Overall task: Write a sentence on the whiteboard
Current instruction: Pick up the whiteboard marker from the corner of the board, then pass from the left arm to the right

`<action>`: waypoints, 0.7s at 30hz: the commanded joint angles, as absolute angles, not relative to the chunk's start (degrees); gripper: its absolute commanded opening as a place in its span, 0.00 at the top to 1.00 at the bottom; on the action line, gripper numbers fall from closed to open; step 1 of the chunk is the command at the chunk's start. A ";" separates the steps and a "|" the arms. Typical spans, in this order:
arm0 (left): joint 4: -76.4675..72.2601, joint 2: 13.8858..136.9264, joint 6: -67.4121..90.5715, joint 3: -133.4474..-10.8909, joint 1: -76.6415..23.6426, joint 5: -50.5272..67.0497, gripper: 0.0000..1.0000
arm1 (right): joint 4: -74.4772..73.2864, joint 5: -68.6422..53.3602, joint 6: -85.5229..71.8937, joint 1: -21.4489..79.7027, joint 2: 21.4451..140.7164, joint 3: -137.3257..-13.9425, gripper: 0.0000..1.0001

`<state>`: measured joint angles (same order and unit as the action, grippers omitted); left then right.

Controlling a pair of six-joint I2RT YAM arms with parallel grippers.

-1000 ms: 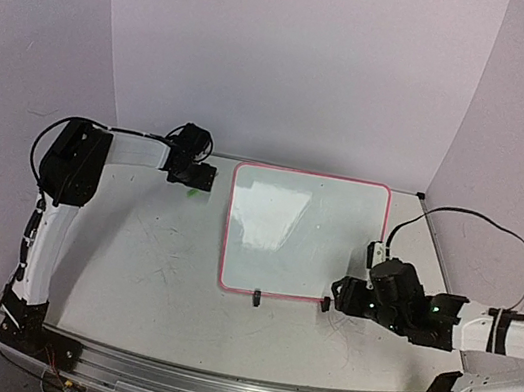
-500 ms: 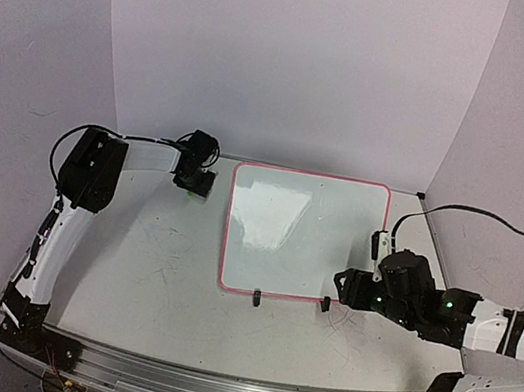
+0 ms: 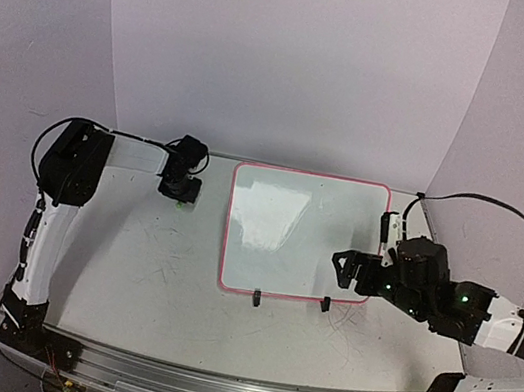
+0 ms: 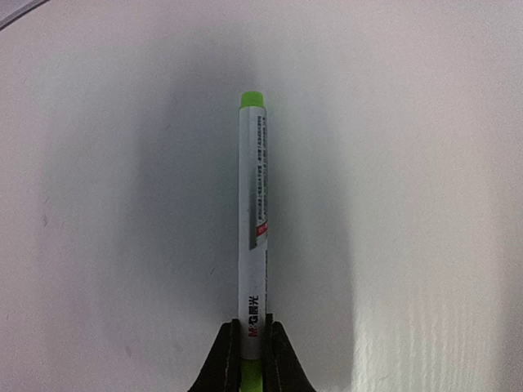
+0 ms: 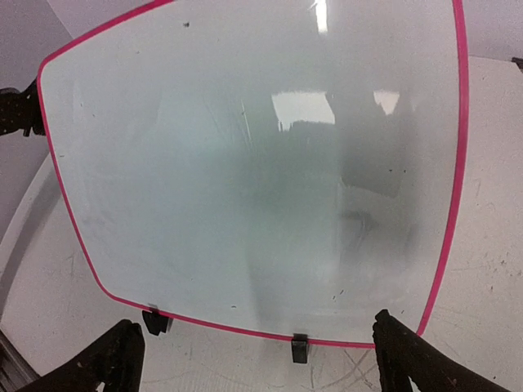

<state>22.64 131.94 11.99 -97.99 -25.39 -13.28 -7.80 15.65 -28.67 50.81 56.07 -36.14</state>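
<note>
The whiteboard (image 3: 302, 234) lies flat mid-table, glossy white with a thin pink frame and two black feet on its near edge. No sentence is in view; its face (image 5: 245, 163) is bare white. My left gripper (image 3: 182, 188) is down at the table left of the board's far corner, shut on a marker (image 4: 253, 204) with a white barrel and green cap, whose green end (image 3: 180, 205) peeks out below the gripper. In the left wrist view the gripper (image 4: 252, 353) pinches the barrel's lower part. My right gripper (image 3: 348, 272) is wide open over the board's near right corner, its fingers (image 5: 409, 359) holding nothing.
The tabletop (image 3: 158, 269) is white and scuffed with pen marks. Flat white walls (image 3: 296, 60) close off the back and sides. A black cable (image 3: 503, 213) loops behind the right arm. A metal rail (image 3: 228, 388) runs along the near edge.
My left gripper has shut on the marker. My right gripper has opened wider and moved higher over the board's near right corner.
</note>
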 commanded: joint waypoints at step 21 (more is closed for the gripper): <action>9.11 67.40 4.02 -65.11 -40.17 10.58 1.00 | 0.87 -5.31 -14.59 51.06 66.98 -58.11 0.02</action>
<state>14.60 67.32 10.31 -69.30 -31.99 -1.71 -3.16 6.57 -16.66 50.81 63.87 -53.48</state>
